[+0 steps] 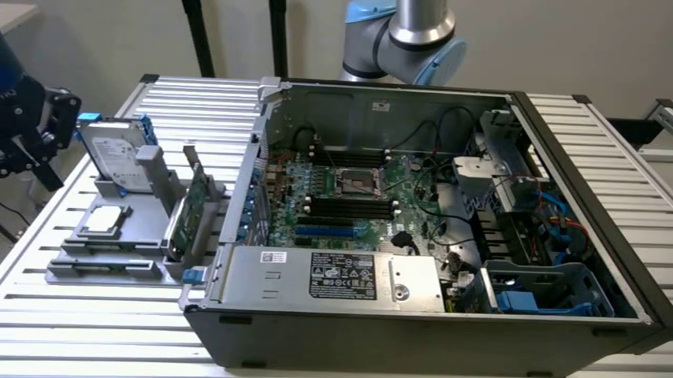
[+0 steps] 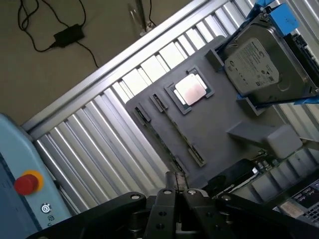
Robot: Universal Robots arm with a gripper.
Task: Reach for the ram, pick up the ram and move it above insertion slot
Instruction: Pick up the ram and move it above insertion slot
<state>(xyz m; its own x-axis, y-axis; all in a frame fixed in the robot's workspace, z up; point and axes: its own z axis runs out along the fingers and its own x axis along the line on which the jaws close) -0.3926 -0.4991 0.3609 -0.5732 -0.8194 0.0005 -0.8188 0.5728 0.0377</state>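
Reach underway: the ram (image 2: 172, 130) sits unlifted in the gray holder (image 1: 65, 272), lower left of the exterior view. The end effector (image 2: 178, 196) hovers near it, narrow and empty.

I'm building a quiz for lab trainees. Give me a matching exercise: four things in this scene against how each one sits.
Things:
1 hard drive
2 processor chip
3 expansion card
4 computer case

States:
A lies flat in a square recess
B lies open, motherboard exposed
C green, standing on edge, nearest the case wall
D silver, upright, with a printed label

Pairs: 1-D, 2-A, 3-C, 4-B
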